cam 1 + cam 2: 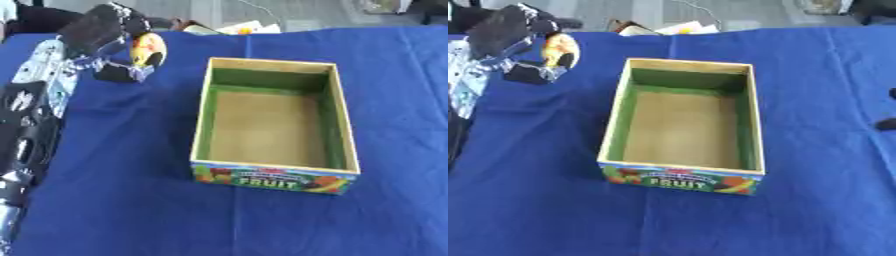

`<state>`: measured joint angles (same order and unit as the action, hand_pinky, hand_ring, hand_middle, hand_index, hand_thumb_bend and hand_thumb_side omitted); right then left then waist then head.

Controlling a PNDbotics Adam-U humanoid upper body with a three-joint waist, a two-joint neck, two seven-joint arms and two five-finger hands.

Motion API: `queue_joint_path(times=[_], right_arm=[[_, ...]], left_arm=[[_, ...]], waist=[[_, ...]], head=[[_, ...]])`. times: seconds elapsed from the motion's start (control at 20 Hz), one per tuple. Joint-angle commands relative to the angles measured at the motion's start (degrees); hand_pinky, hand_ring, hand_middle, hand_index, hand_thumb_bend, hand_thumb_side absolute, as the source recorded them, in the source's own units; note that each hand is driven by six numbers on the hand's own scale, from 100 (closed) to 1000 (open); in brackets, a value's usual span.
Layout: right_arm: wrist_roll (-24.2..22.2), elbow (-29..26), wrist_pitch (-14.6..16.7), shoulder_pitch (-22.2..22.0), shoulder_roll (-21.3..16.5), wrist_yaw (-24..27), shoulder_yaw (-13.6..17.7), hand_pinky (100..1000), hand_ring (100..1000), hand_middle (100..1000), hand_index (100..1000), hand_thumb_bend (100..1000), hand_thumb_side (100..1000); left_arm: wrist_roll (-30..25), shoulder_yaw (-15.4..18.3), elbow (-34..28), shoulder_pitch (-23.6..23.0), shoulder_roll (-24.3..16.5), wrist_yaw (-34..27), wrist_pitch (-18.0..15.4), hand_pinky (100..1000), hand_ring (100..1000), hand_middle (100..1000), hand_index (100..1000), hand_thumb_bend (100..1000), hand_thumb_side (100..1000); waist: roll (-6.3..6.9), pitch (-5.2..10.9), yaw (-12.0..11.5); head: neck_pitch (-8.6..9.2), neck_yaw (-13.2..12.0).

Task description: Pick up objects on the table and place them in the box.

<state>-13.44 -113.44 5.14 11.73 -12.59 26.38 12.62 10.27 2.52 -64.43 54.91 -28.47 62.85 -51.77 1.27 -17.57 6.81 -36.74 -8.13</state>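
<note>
The left hand has its fingers curled round a yellow thing with a bit of red on it (maybe a toy fruit, but I cannot say which). The hand holds it up near the far left of the blue cloth, and most of the yellow thing shows, with a dark fingertip across part of it.

To the right of the hand, and a bit nearer to the robot, sits the box. It is open on top, green inside, with a brown floor and the word FRUIT on its front. Nothing is in it yet.

What could go wrong? The yellow thing looks round and smooth, so I think it could slip out while the arm swings over. If the hand lets go too soon, it could hit the near wall of the box and roll away on the cloth. If the hand comes in too low, it could bump the box and push it.

At the far right edge of the right eye view, small dark tips show. That may be the right hand, but I cannot tell how it is set.

Count: one box, one yellow thing, one cloth.
</note>
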Motion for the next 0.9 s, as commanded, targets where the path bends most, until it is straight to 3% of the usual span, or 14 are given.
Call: queue_joint_path(times=[0.05,0.5,0.9], right_arm=[[1.2,-1.1,0.6,0.2,-1.9,1.3,1.0,574,805,503,852,100,1000],[6.0,-1.1,1.1,1.3,-3.1,5.6,2.6,567,794,504,845,100,1000],[8.2,-1.1,0.8,2.5,-3.1,8.1,2.6,565,791,504,844,100,1000]], left_arm=[[-2.9,-0.7,-4.0,1.1,-0.3,-7.1,-0.2,294,336,313,882,100,435],[-17.9,-2.0,-8.9,0.8,5.7,-21.4,-0.2,296,312,297,875,100,430],[-33.4,0.1,-7.8,0.3,12.0,-27.4,-0.1,297,288,278,865,100,396]], waist=[[-0.06,1.70,0.1],[-0.08,3.45,0.6],[-0.42,3.54,2.1]], head=[[-0.84,0.2],[-2.71,-0.4],[-2.94,-1.2]])
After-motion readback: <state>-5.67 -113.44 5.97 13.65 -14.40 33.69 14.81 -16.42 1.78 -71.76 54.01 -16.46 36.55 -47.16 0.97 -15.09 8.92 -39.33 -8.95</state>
